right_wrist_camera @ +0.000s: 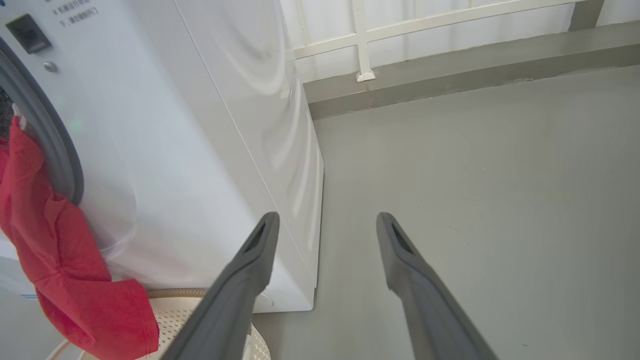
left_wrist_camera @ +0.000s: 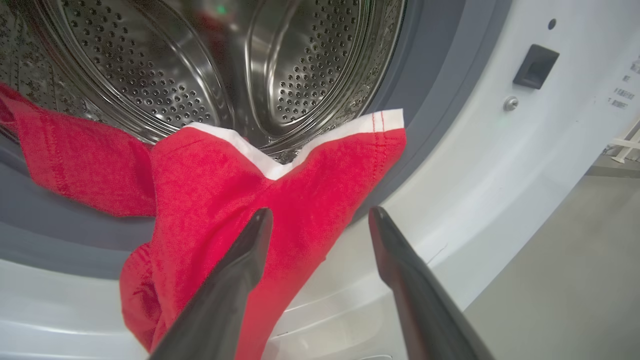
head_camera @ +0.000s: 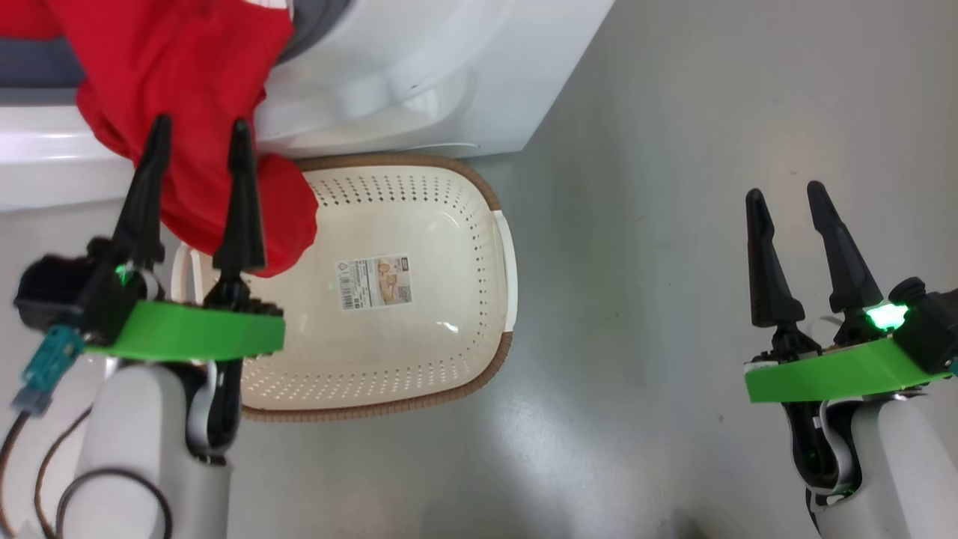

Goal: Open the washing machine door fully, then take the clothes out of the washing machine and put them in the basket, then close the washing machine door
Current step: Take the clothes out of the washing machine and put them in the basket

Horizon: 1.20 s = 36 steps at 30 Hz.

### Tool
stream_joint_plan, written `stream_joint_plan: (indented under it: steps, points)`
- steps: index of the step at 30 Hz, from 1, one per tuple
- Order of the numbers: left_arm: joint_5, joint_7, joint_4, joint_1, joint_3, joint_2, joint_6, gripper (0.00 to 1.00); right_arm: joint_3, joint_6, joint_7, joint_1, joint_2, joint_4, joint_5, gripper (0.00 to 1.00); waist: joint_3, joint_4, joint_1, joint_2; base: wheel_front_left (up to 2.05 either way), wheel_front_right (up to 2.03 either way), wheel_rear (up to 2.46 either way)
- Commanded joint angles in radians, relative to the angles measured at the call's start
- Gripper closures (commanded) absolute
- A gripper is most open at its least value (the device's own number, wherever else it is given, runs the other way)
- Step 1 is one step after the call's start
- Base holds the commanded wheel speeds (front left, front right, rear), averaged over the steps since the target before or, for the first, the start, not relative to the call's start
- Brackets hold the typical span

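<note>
L gripper (head_camera: 200, 123) stood wide, empty, near hanging clothes (head_camera: 187, 67); R gripper (head_camera: 784, 191) wide too. Best bet was pinching thick fold, pulling toward basket (head_camera: 419, 159).

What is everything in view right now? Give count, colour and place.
washing machine: one, white, behind the basket
drum: one, steel, inside the washing machine
clothes: number unclear, red with white trim, hanging from the drum mouth over the basket's corner
basket: one, cream with brown rim, on the floor
label sticker: one, white, on the basket's bottom
floor: one, grey, under everything
left end effector: one, dark, open, before the hanging clothes
right end effector: one, dark, open, above the floor right of the basket
</note>
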<state>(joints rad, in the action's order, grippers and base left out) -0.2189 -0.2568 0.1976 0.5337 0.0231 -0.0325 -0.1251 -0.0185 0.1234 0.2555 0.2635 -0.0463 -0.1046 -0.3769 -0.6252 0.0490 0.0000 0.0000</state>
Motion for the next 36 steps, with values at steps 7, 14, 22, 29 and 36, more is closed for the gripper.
stream_joint_plan:
  steps: [7,14,22,29,36]
  points:
    - [0.057,-0.005,0.037,0.081,-0.002,-0.018,-0.006,0.00,0.021,0.007,0.006,0.014,-0.004,0.029,-0.014,0.00,-0.031,0.019,0.0000,0.0000,0.00,0.00,0.00]
    - [0.097,-0.005,0.095,0.148,0.003,-0.018,0.021,0.00,0.024,0.007,0.006,0.025,-0.004,0.033,-0.021,0.00,-0.049,0.029,0.0000,0.0000,0.00,0.00,0.00]
    - [0.106,-0.005,0.141,0.207,0.034,-0.018,0.042,0.00,0.023,0.007,0.006,0.030,-0.004,0.035,-0.025,0.00,-0.057,0.032,0.0000,0.0000,0.00,0.00,0.00]
    - [0.106,-0.005,0.163,0.233,0.075,-0.018,0.034,0.00,0.025,0.007,0.006,0.028,-0.004,0.035,-0.026,0.00,-0.052,0.034,0.0000,0.0000,0.00,0.00,0.00]
    - [0.121,-0.005,0.222,0.280,0.076,-0.018,0.013,0.00,0.028,0.007,0.006,0.025,-0.004,0.036,-0.028,0.00,-0.052,0.036,0.0000,0.0000,0.00,0.00,0.00]
